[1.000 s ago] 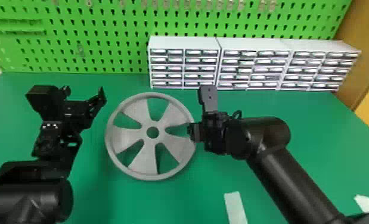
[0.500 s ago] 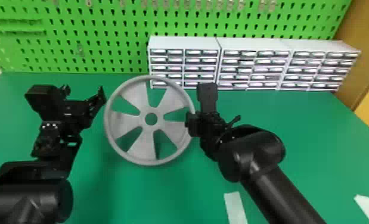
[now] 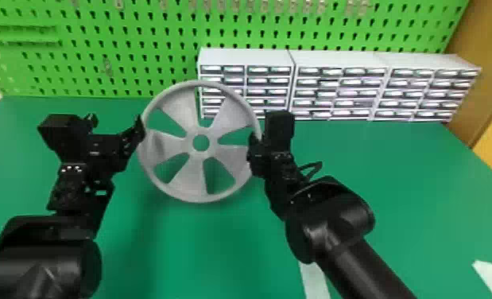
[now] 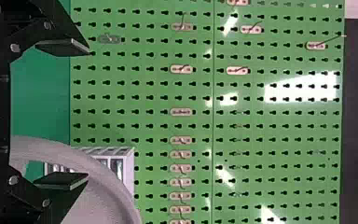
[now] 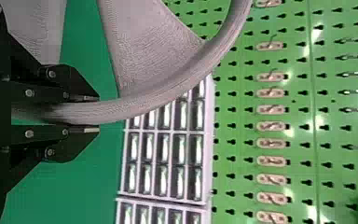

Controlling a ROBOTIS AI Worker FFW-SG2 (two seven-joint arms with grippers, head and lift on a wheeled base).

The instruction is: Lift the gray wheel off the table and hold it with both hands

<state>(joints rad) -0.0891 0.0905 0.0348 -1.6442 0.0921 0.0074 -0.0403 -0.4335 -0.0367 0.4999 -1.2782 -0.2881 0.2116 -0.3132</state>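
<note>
The right gripper (image 3: 254, 153) grasps the gray wheel (image 3: 195, 175) above the table (image 3: 201, 254); the left gripper (image 3: 115, 123) is released, spread beside the opposite rim.

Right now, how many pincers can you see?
2: the left pincer, open by the left side of the gray wheel, and the right pincer, shut on its right side.

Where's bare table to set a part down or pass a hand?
Widest: green table right of the right arm, bordered behind by the drawer units. Narrower: in front of the gray wheel, between both arms. Crowded: around the wheel, with the left pincer close to its left side, right pincer gripping its right rim.
</note>
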